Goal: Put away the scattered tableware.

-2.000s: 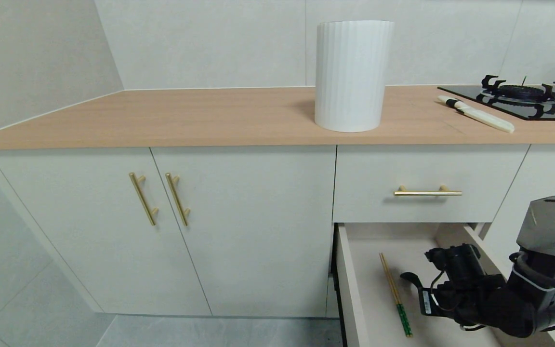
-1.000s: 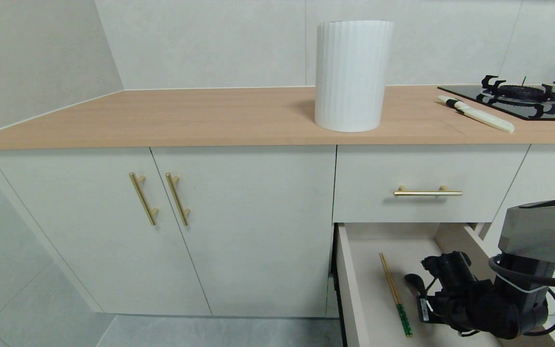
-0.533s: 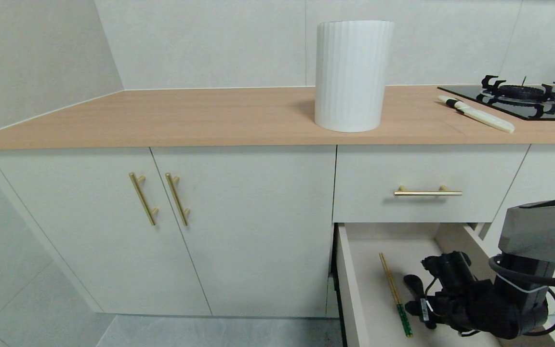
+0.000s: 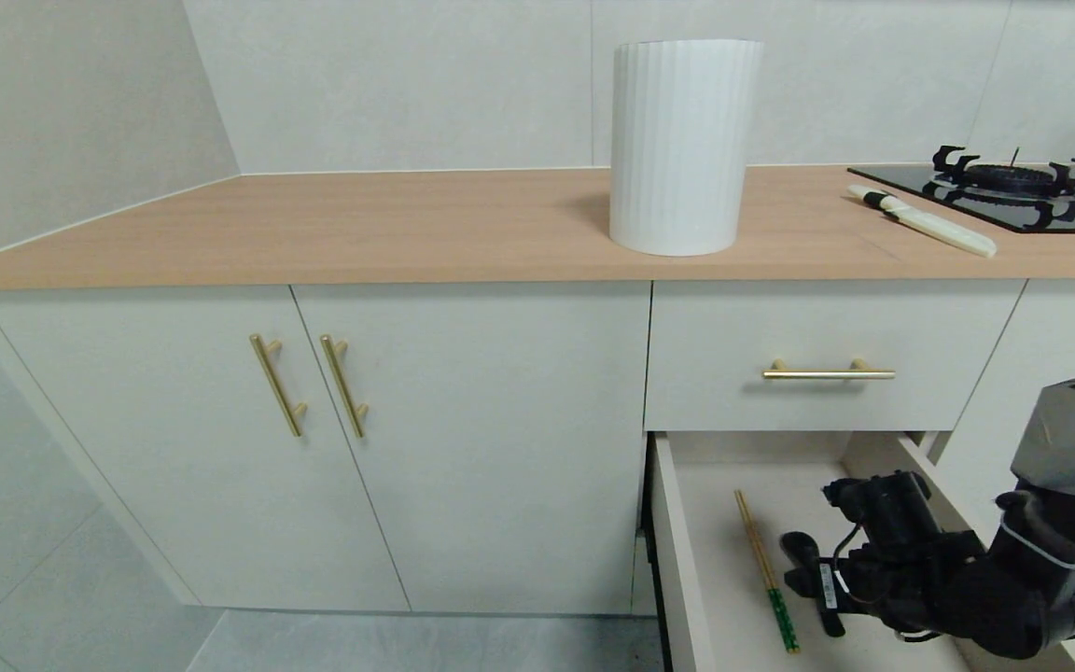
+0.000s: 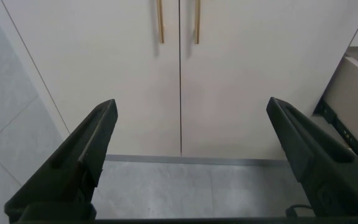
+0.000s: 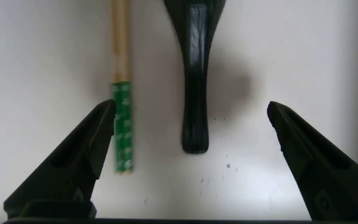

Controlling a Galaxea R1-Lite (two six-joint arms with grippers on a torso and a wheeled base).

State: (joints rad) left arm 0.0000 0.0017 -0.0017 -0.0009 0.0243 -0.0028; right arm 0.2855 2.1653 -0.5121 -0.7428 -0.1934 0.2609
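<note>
The right gripper [image 6: 190, 112] hovers inside the open drawer [image 4: 680, 560], jaws wide apart over a black spoon [image 6: 194, 74] that lies flat just beside the chopsticks [image 6: 122, 93]. The left gripper [image 5: 191, 109], jaws also apart, faces the cabinet doors [image 5: 229, 93].

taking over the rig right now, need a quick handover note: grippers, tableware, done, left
Right gripper: open, nothing held, over the open drawer.
Left gripper: open, empty, facing the cabinet doors.
Done: chopsticks and black spoon lie in the drawer, side by side, not touching.
Left: the knife lies on the counter by the stove. It probably goes in next, then close the drawer.
</note>
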